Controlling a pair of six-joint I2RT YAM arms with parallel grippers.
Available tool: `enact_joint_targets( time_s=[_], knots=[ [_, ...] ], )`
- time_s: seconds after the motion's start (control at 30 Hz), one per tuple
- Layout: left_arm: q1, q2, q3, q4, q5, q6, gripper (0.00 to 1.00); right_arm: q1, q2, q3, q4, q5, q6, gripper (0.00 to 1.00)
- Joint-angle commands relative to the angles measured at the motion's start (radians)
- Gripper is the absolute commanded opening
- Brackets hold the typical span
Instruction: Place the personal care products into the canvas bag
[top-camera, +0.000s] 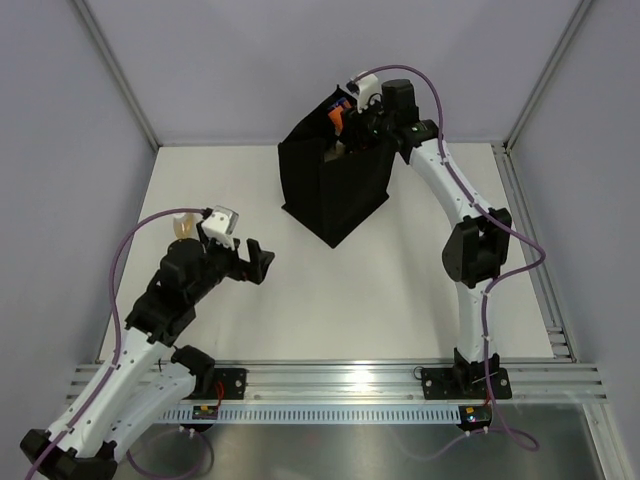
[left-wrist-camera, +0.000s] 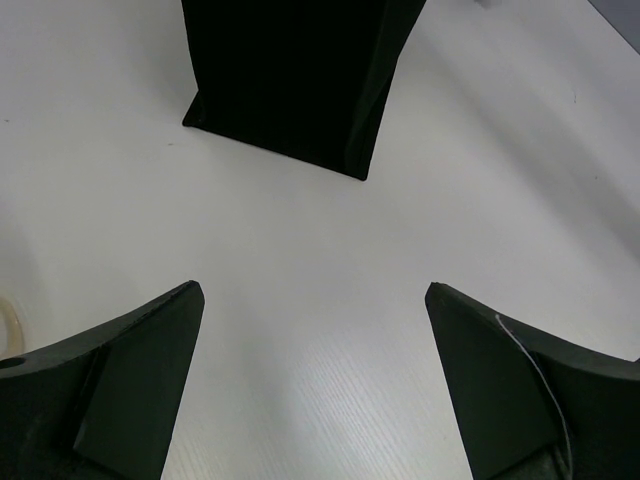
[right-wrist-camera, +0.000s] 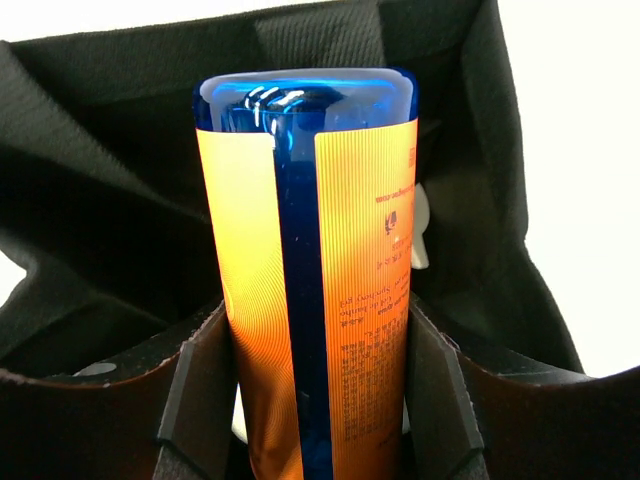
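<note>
Right gripper (right-wrist-camera: 315, 372) clamped on an orange cylinder (right-wrist-camera: 350, 250), fingers on both sides of its lower body, blue end pointing away from the wrist. The cylinder is held over the open top of the canvas bag (top-camera: 335, 185), not resting on anything visible. Something whitish (right-wrist-camera: 421, 232) shows inside the bag behind it.

The bag stands upright on the worktop (top-camera: 400, 290), far centre.

Left gripper (top-camera: 256, 262) has its jaws wide apart and empty, above the worktop and well apart from the bag. A tan item (top-camera: 183, 226) sits just behind the left wrist, partly hidden.
</note>
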Motion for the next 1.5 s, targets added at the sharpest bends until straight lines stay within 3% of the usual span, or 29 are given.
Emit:
enact_joint_targets(
  time_s=[0.0,0.07,0.17,0.4,0.63,0.77,0.9,1.07,1.17,1.23,1.47],
  knots=[
    [0.005,-0.024,0.000,0.024,-0.137,-0.056,0.99,0.004,0.020,0.116,-0.008,0.020,-0.020,0.54],
    [0.005,-0.022,0.003,0.003,-0.265,-0.096,0.99,0.004,0.014,0.116,-0.011,0.021,-0.010,0.68],
    [0.005,-0.005,0.026,-0.066,-0.428,-0.194,0.99,0.004,-0.002,0.107,-0.023,0.002,0.004,0.79],
    [0.005,0.067,0.106,-0.248,-0.645,-0.453,0.99,0.004,-0.038,0.105,-0.061,-0.047,0.004,0.91],
    [0.005,0.099,0.051,-0.316,-0.786,-0.636,0.99,-0.006,-0.231,0.101,-0.151,-0.221,0.021,1.00],
    [0.006,0.182,0.057,-0.258,-0.883,-0.576,0.99,-0.061,-0.403,-0.028,-0.129,-0.414,0.047,0.99],
    [0.064,0.295,0.075,-0.149,-0.886,-0.481,0.99,-0.142,-0.605,-0.281,-0.069,-0.580,0.095,0.99],
    [0.187,0.423,0.069,-0.071,-0.828,-0.406,0.99,-0.248,-0.782,-0.557,-0.054,-0.644,0.061,0.99],
    [0.273,0.485,0.043,0.054,-0.748,-0.347,0.99,-0.298,-0.877,-0.686,-0.040,-0.669,0.041,1.00],
    [0.322,0.541,0.054,0.098,-0.635,-0.314,0.99,-0.312,-0.926,-0.732,-0.034,-0.684,0.035,1.00],
    [0.404,0.758,0.181,0.236,-0.613,-0.168,0.97,-0.329,-1.032,-0.867,-0.032,-0.703,0.024,1.00]
  ],
)
